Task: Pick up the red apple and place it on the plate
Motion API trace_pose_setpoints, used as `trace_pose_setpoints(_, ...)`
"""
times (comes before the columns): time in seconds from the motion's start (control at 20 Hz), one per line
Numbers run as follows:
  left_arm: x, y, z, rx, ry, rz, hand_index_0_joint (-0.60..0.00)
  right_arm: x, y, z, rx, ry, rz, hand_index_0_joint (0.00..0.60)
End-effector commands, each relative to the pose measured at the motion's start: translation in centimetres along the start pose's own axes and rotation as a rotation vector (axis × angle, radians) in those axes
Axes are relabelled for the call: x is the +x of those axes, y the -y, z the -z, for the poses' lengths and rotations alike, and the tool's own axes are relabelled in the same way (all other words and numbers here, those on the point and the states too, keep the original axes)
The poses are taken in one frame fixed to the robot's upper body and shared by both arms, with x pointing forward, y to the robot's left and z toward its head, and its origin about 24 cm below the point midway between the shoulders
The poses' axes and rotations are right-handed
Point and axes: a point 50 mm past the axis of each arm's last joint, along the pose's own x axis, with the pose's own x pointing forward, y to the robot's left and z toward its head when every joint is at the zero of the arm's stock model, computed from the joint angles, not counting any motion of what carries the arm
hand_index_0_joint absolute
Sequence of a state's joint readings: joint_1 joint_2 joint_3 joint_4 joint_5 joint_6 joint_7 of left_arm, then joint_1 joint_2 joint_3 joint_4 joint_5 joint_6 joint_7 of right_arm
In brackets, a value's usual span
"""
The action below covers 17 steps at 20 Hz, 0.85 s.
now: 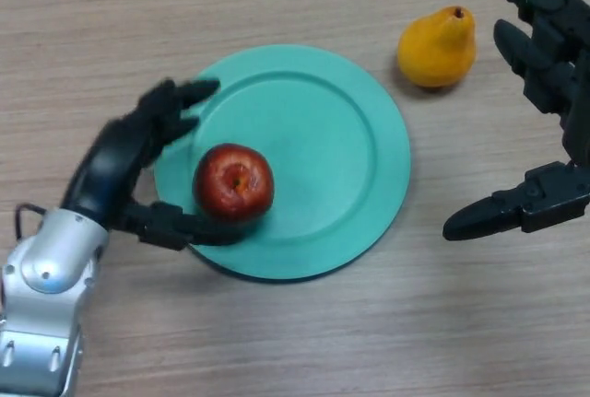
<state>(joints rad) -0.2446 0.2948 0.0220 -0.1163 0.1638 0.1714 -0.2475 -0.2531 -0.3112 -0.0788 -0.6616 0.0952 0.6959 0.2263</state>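
- The left hand [124,162] is at the left edge of the plate [341,130]. Its fingers are bent in an open curve, with the upper fingers [180,102] reaching over the plate's rim and the thumb [189,228] lying below the apple. The thumb tip seems to touch the apple or to be just beside it; I cannot tell which. The hand is not clamped on the fruit.
- The red apple [233,181] is already on the plate, in its left part, near the rim. It stands with the stem hollow facing up, between the upper fingers and the thumb of the left hand.
- In my judgement the apple is firm and of moderate weight, with a smooth, shiny skin that can slip under hard fingers. It is round, so it can roll on the flat plate if it is pushed from one side. The best place to take it is across its widest part, with the thumb on one side and the fingers opposite.
- The plate is teal, round and shallow, and lies flat on the wooden table [295,342].
- A yellow pear [438,47] stands on the table beyond the upper right rim of the plate, apart from it.
- The right hand [544,111] is to the right of the plate, well apart from the apple, with its fingers open and holding nothing.
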Motion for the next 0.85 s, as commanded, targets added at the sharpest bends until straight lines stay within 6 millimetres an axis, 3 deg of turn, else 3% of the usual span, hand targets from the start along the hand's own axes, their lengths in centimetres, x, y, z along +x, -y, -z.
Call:
trace_pose_setpoints(0.05, -0.9, -4.3, -3.7, 0.091, 0.158, -0.217, 0.0, -0.4, 1.4, -3.0, -0.038, 0.205, 0.069, 0.0)
trace_pose_setpoints(0.15, -2.2, -5.4, -5.6, 0.087, 0.23, -0.255, 0.0, -0.2, 1.6, -3.1, -0.041, 0.212, 0.078, 0.0)
trace_pose_setpoints(0.2, -3.5, -5.9, -6.8, -0.009, 0.266, -0.215, 0.0, -0.3, 1.8, -3.4, -0.059, 0.22, 0.077, 0.0)
trace_pose_setpoints(0.4, -6.8, -7.7, -8.2, -0.253, 0.346, -0.196, 0.0, -0.7, 1.7, -3.2, -0.066, 0.235, 0.06, 0.0)
trace_pose_setpoints(0.5, -7.1, -8.2, -9.0, -0.354, 0.351, -0.184, 0.0, -0.5, 1.9, -2.9, -0.076, 0.229, 0.063, 0.0)
trace_pose_setpoints(0.6, -6.8, -8.1, -9.6, -0.343, 0.392, -0.182, 0.0, -0.5, 1.8, -2.9, -0.09, 0.236, 0.068, 0.0)
trace_pose_setpoints(0.85, -6.3, -7.6, -8.8, -0.342, 0.368, -0.183, 0.0, -0.9, 1.7, -2.8, -0.095, 0.229, 0.046, 0.0)
